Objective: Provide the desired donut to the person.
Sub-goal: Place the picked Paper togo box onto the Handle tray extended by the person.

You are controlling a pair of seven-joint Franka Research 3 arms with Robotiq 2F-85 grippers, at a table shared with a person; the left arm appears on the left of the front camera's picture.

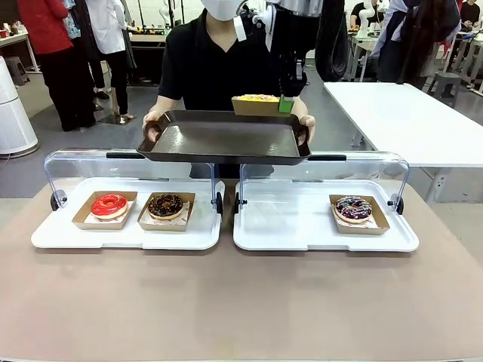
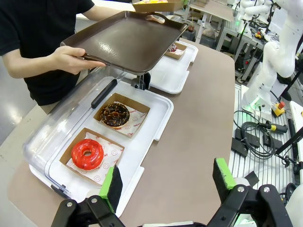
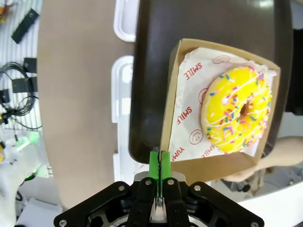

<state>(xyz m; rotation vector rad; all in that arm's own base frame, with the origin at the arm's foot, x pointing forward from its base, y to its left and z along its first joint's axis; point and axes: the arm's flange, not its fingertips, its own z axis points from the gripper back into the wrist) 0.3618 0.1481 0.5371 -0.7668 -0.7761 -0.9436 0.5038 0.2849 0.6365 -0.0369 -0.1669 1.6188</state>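
Delivery of the chosen donut, seen at the set-down stage. The right gripper (image 3: 157, 161) was pinched shut on one side wall of the cardboard box (image 3: 213, 166). The box carried the yellow sprinkled donut (image 3: 236, 109) on its printed paper liner. We saw the box over the far part of the dark serving tray (image 1: 226, 139), which the person (image 1: 219, 68) held out by both ends above the white display trays (image 1: 45, 237). We could not tell whether the box base touched the tray.

The left gripper (image 2: 166, 177) hung with its jaws wide apart and empty, above the table beside the display tray holding the red donut (image 2: 87, 153) and the chocolate donut (image 2: 114, 114).

In our judgement, the step called for the following:
- Hold the box level, since a one-wall grip lets it sag.
- Lower it until the whole base lay flat, well inside the rim and away from the person's hand (image 2: 71, 59).
- Part the jaws only once the tray bore the weight.
- Lift straight off the wall so as not to drag the box.
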